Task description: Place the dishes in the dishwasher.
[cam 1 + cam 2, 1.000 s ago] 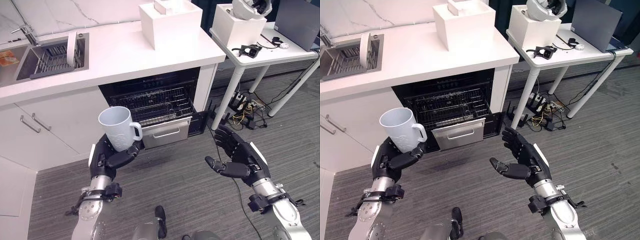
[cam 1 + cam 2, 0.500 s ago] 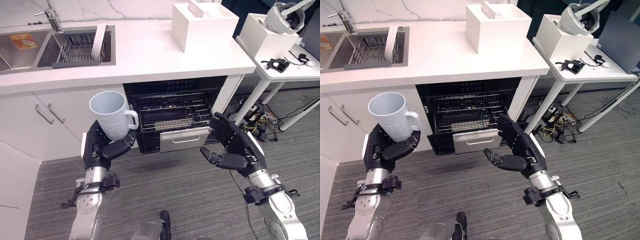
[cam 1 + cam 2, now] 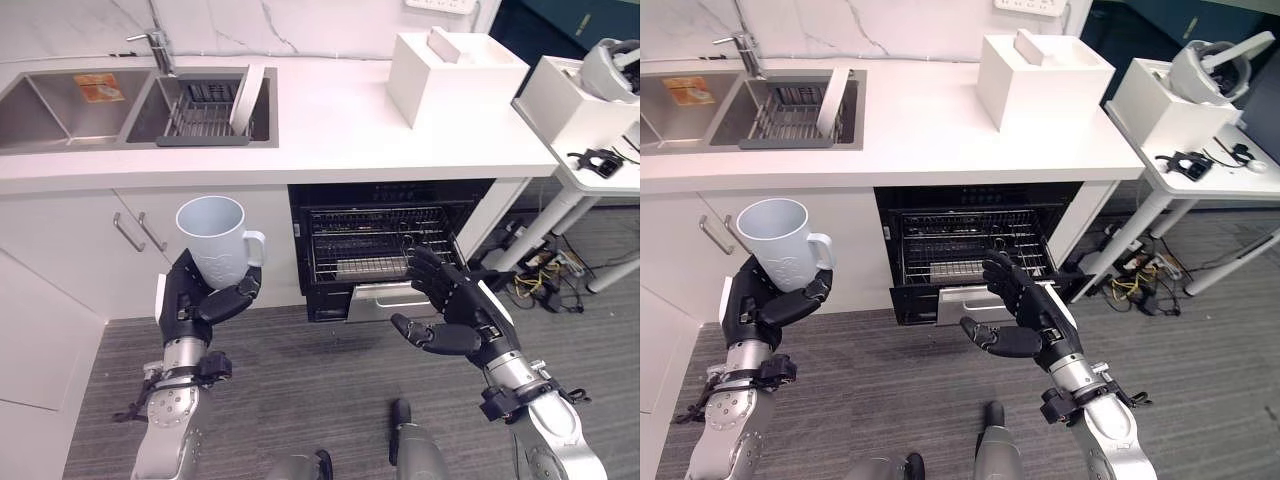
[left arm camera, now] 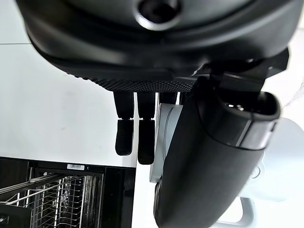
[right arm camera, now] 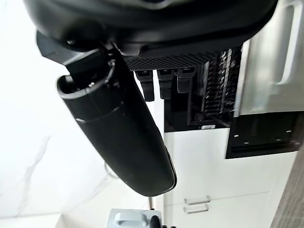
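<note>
The robot has two shiny silver-grey arms, round like tubes. The left arm [image 3: 168,445] and the right arm [image 3: 556,452] each get thinner near the wrist, where a black ring sits with thin black wires sticking out beside it. The left hand [image 3: 195,300] and the right hand [image 3: 458,318] are black, with a white strip along the outer edge. Up close, the left thumb [image 4: 209,161] is fat, smooth and rounded, the palm has a bumpy dotted patch, and the fingers [image 4: 124,135] are flat and dark with tiny white marks.
</note>
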Available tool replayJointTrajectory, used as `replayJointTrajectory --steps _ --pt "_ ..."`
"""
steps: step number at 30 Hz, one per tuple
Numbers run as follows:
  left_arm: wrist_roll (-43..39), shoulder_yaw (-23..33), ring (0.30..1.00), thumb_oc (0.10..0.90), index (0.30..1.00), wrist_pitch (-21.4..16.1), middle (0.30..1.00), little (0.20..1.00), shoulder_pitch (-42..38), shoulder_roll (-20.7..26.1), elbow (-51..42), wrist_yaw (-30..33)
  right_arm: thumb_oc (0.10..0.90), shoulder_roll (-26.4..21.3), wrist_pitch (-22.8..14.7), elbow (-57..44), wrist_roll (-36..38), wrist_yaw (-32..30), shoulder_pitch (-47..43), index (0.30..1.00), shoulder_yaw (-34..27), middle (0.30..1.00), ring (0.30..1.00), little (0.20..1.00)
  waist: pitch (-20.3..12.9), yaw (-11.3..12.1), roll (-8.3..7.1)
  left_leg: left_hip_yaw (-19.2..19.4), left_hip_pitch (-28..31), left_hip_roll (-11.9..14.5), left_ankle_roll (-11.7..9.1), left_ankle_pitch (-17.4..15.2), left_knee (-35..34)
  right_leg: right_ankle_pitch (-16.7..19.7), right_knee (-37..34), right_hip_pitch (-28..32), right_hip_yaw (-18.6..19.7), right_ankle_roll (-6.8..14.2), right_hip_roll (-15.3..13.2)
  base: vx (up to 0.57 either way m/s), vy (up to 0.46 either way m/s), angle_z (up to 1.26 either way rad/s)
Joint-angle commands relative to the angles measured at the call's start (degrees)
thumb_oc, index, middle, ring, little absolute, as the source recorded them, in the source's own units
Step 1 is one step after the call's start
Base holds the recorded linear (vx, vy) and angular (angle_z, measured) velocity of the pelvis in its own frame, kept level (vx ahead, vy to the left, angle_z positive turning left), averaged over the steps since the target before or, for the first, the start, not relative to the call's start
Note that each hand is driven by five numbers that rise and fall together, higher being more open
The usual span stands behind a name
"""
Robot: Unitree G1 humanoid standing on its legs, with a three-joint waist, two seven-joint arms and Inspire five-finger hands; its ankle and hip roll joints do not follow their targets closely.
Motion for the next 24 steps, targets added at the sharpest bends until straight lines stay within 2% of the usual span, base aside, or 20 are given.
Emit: replayJointTrajectory --steps 1,5,10,13,15,16,18,19,20,21,22,24 --pt "2.49 0.94 0.300 0.400 0.300 -5.50 0.300 0.300 -4.31 3.60 -10.32 -0.79 0.800 -1.55 -3.51 -5.82 3.32 -1.47 -5.08 0.900 -2.59 0.900 0.900 0.900 -4.14 -1.30 0.30 0.29 5.19 6.71 -4.77 -4.32 -5.74 -7.96 1.38 3.31 -2.13 2.54 0.20 0.18 -0.493 0.02" --pt "1.80 1.52 0.300 0.400 0.300 -5.46 0.300 0.300 -3.24 3.76 -11.14 -0.03 0.800 -2.99 -3.53 -6.06 4.64 -1.38 -5.69 0.900 -2.73 0.900 0.900 0.900 -4.72 -1.32 0.79 0.09 6.60 9.08 -6.66 -2.82 -5.74 -9.47 1.38 4.92 -2.66 0.00 2.71 0.13 -0.379 -0.11" --pt "1.79 1.40 0.300 0.400 0.300 -5.53 0.300 0.300 -3.22 3.34 -11.07 -1.46 0.800 -3.35 -3.66 -6.90 5.59 -1.69 -4.84 0.900 -3.65 0.900 0.900 0.900 -5.48 -1.53 0.99 -0.37 6.35 9.69 -7.94 -0.78 -5.74 -10.99 1.38 6.11 -3.85 -1.93 4.05 0.05 -0.276 -0.01" --pt "1.62 0.92 0.300 0.400 0.300 -6.28 0.300 0.300 -3.62 2.95 -10.62 -1.11 0.800 -3.47 -4.61 -6.32 6.64 -1.14 -4.58 0.900 -3.62 0.900 0.900 0.900 -5.87 -1.75 0.95 -1.07 7.08 8.93 -8.27 1.37 -5.74 -12.09 1.38 6.60 -3.56 -3.23 5.21 0.02 -0.219 0.17" --pt "2.31 0.35 0.300 0.400 0.300 -6.54 0.300 0.300 -3.71 2.50 -9.91 -1.28 0.800 -3.22 -6.10 -6.23 7.32 -1.22 -4.22 0.900 -3.55 0.900 0.900 0.900 -5.87 -1.65 0.16 -0.49 7.79 8.50 -8.34 6.25 -5.74 -12.90 1.38 7.41 -2.60 -4.29 5.53 0.06 -0.227 0.03" --pt "2.66 0.10 0.300 0.400 0.300 -6.79 0.300 0.300 -3.76 2.31 -9.60 -1.63 0.800 -3.11 -6.41 -6.15 7.83 -1.40 -4.08 0.900 -3.76 0.900 0.900 0.900 -5.73 -1.60 -0.47 0.34 8.10 8.01 -8.03 7.35 -5.07 -13.14 1.38 7.88 -2.11 -4.71 5.38 0.06 -0.171 0.00" --pt "3.18 -0.41 0.300 0.400 0.300 -7.28 0.300 0.300 -4.07 2.21 -9.17 -1.96 0.800 -2.76 -7.27 -5.93 7.05 -1.37 -3.89 0.900 -4.00 0.900 0.900 0.900 -5.23 -1.58 -0.77 1.07 6.06 7.94 -7.62 7.47 -1.65 -13.39 1.38 8.57 -2.21 -5.14 5.48 0.04 -0.114 0.08" --pt "3.75 -1.09 0.300 0.400 0.300 -7.40 0.300 0.300 -4.64 2.04 -8.99 -1.82 0.800 -2.81 -7.24 -6.05 6.35 -2.13 -3.85 0.900 -3.98 0.900 0.900 0.900 -4.79 -1.43 -0.97 0.99 4.26 6.84 -6.85 6.28 -1.66 -13.56 1.38 8.99 -2.40 -4.96 5.42 0.08 -0.023 0.45" --pt "3.63 -1.34 0.300 0.400 0.300 -7.20 0.300 0.300 -4.59 1.99 -9.21 -1.29 0.800 -2.23 -6.68 -5.63 5.58 -2.90 -4.33 0.900 -3.27 0.900 0.900 0.900 -4.30 -1.16 0.45 1.15 2.82 4.89 -6.06 2.52 -5.74 -13.88 1.38 9.36 -3.65 -4.11 6.45 0.09 0.026 0.65" --pt "3.75 -1.16 0.300 0.400 0.300 -7.31 0.300 0.300 -4.29 1.88 -9.31 -1.28 0.800 -2.05 -6.56 -5.59 5.12 -2.91 -4.23 0.900 -3.20 0.900 0.900 0.900 -4.19 -1.29 1.23 1.00 1.73 4.92 -6.30 2.30 -5.74 -14.03 1.38 9.36 -4.13 -3.96 7.06 0.11 0.126 0.98" --pt "4.09 -1.34 0.300 0.400 0.300 -7.89 0.300 0.300 -4.15 1.80 -9.02 -1.13 0.800 -1.73 -6.74 -5.65 4.13 -3.18 -3.61 0.900 -3.18 0.900 0.900 0.900 -3.74 -1.22 2.82 2.07 -3.54 5.83 -7.74 4.25 -5.74 -14.79 1.38 10.10 -5.73 -3.73 8.41 0.07 0.110 1.02" --pt "4.26 -1.64 0.300 0.400 0.300 -8.57 0.300 0.300 -4.41 1.64 -8.39 -1.00 0.800 -1.90 -7.56 -5.78 3.52 -3.06 -3.16 0.900 -3.47 0.900 0.900 0.900 -3.56 -0.77 3.32 2.87 -7.36 6.55 -8.57 6.14 -5.74 -15.76 1.38 11.15 -6.91 -3.93 9.06 0.10 0.103 0.64"
